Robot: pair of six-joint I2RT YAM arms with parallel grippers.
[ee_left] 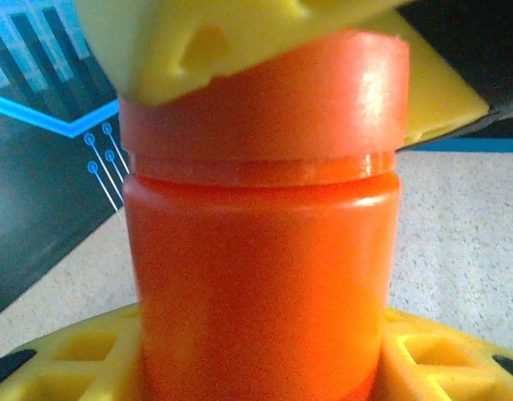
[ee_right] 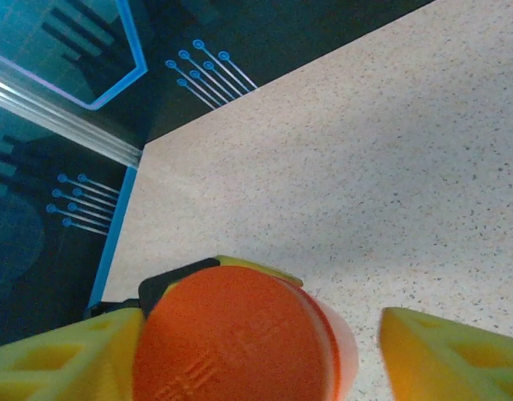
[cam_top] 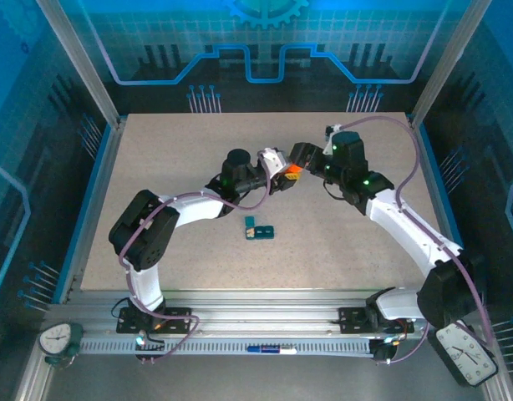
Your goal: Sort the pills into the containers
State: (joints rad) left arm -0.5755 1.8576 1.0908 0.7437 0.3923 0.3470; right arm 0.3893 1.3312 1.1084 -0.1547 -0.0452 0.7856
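The left tool (ee_left: 256, 368) is clamped on the lower body of an orange bottle (ee_left: 261, 251), a yellow finger (ee_left: 73, 359) pressed to each side, holding it up above the middle of the table (cam_top: 156, 167). The right tool (ee_right: 256, 359) meets it from the right, and its jaws stand apart around the bottle's orange cap (ee_right: 231, 334): one finger (ee_right: 64, 355) lies against the cap, while the other finger (ee_right: 449, 351) stands off with bare table showing in the gap. The containers (cam_top: 259, 229), a short dark-teal strip of cells, lie flat on the table nearer the arm bases, apart from both tools and just left of the bottle's spot.
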